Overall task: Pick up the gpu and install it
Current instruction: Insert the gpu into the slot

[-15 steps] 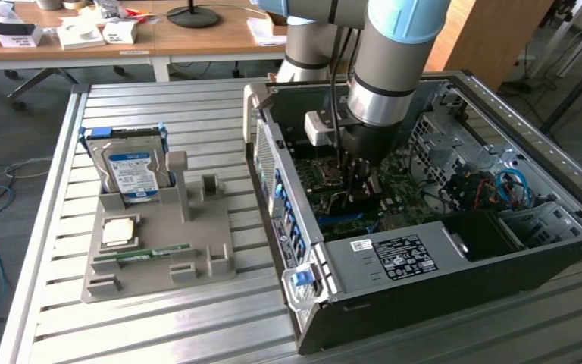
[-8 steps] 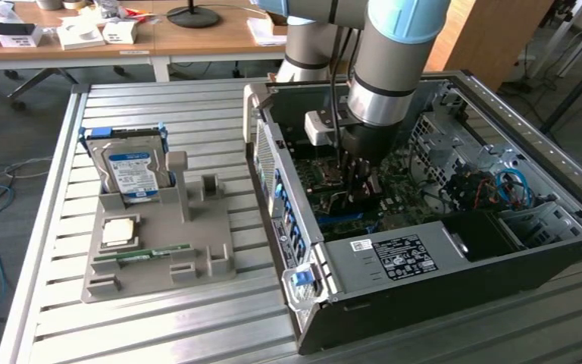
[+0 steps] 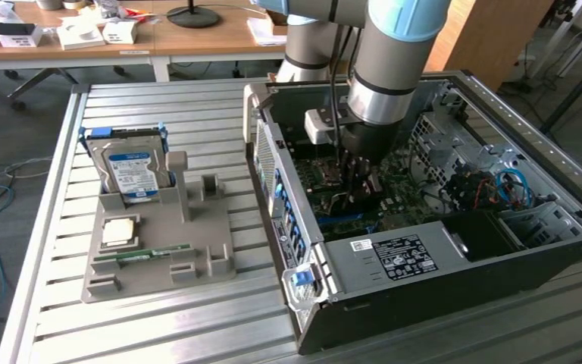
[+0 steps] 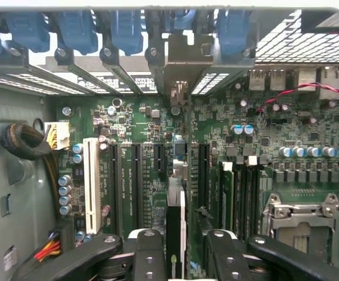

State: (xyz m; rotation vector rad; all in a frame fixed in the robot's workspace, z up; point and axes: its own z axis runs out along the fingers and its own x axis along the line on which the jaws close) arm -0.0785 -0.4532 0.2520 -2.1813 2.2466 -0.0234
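Observation:
The gpu stands on edge in a slot of the green motherboard. Its pale metal bracket sits at the case's rear slot openings. My gripper straddles the card from above. One black finger lies close beside it and a small gap shows between the card and the other finger, so the jaws are open. In the exterior view the gripper reaches straight down into the open computer case, over the motherboard.
A grey holder on the slatted table at the exterior view's left carries a hard drive, a processor and a green memory stick. Beside the card are a white slot, memory sticks and the processor socket. Cables lie in the case.

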